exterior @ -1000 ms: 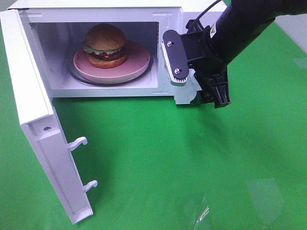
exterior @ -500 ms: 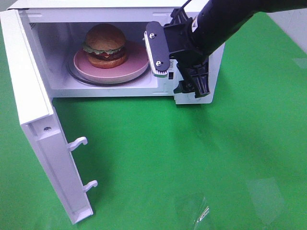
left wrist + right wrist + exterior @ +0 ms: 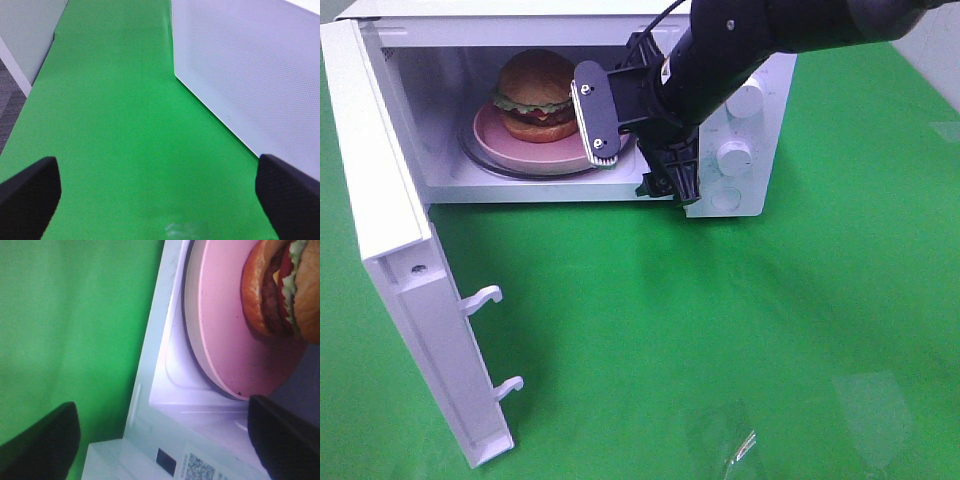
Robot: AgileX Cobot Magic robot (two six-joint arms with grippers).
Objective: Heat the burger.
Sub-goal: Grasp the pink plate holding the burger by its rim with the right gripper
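The burger (image 3: pixel 540 95) sits on a pink plate (image 3: pixel 490 130) inside the open white microwave (image 3: pixel 720 205). My right gripper (image 3: pixel 632 155) is turned on its side at the right part of the opening, just in front of the plate's right rim. Its fingers stand wide apart and hold nothing. In the right wrist view the burger (image 3: pixel 280 290) and the plate (image 3: pixel 225 315) lie straight ahead of the open right gripper (image 3: pixel 162 440). My left gripper (image 3: pixel 160 197) appears only in its wrist view, open and empty over the green cloth.
The microwave door (image 3: pixel 390 250) is swung wide open to the left, its two latch hooks (image 3: pixel 485 298) pointing right. Two knobs (image 3: pixel 748 100) sit on the control panel behind the right arm. A white perforated panel (image 3: pixel 250 65) stands beside the left gripper. Green cloth (image 3: pixel 720 350) covers the table.
My right arm has swung left, from in front of the control panel to the mouth of the microwave, closer to the plate. Its jaws stay open. Burger and door have not moved.
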